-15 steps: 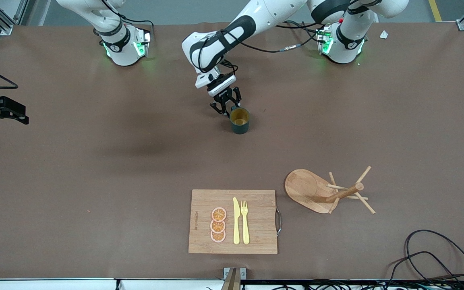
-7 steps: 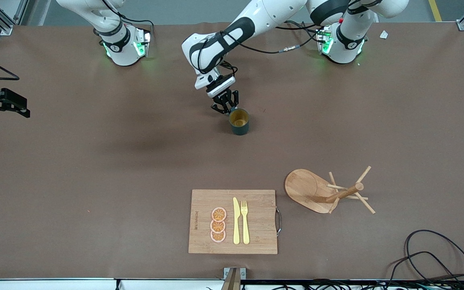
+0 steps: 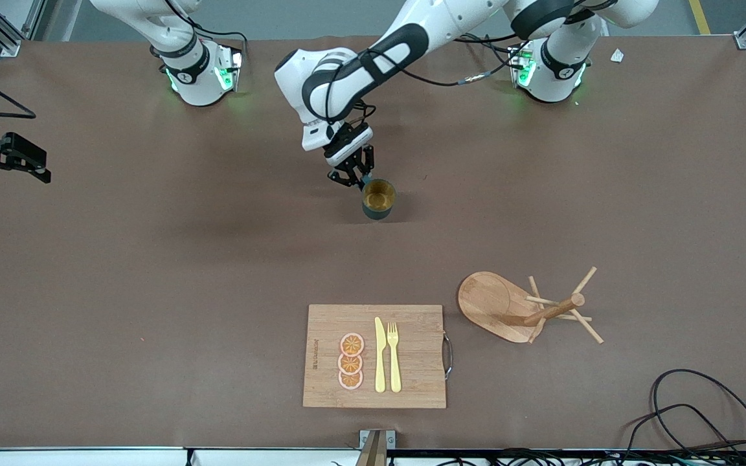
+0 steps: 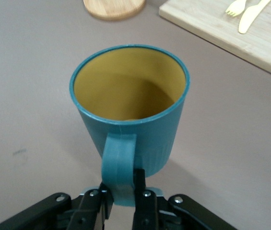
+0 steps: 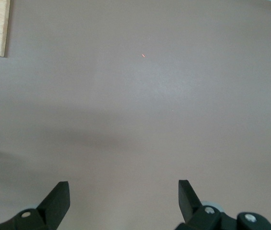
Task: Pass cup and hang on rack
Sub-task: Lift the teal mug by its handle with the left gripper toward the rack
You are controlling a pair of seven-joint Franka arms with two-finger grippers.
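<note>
The dark teal cup (image 3: pixel 379 199) with its yellow-ochre inside stands upright over the middle of the table, mouth up. My left gripper (image 3: pixel 355 178) is shut on the cup's loop handle (image 4: pixel 119 163), and the left wrist view shows one finger on each side of that handle, with the left gripper (image 4: pixel 122 191) low against the cup (image 4: pixel 130 96). Whether the cup's bottom still touches the table I cannot tell. The wooden rack (image 3: pixel 528 307) lies nearer the front camera, toward the left arm's end; its oval base (image 4: pixel 113 7) shows in the left wrist view. My right gripper (image 3: pixel 41 165) waits open over the right arm's end of the table; the right wrist view shows nothing between the right gripper's (image 5: pixel 124 191) fingers.
A rectangular wooden cutting board (image 3: pixel 374 356) with orange slices, a yellow knife and a yellow fork lies near the front edge; it also appears as the board (image 4: pixel 231 28) in the left wrist view. Black cables (image 3: pixel 703 414) coil at the front corner toward the left arm's end.
My left gripper closed on the cup's handle, then shifted a little toward the right arm's end with the cup. The right gripper drifted slightly.
</note>
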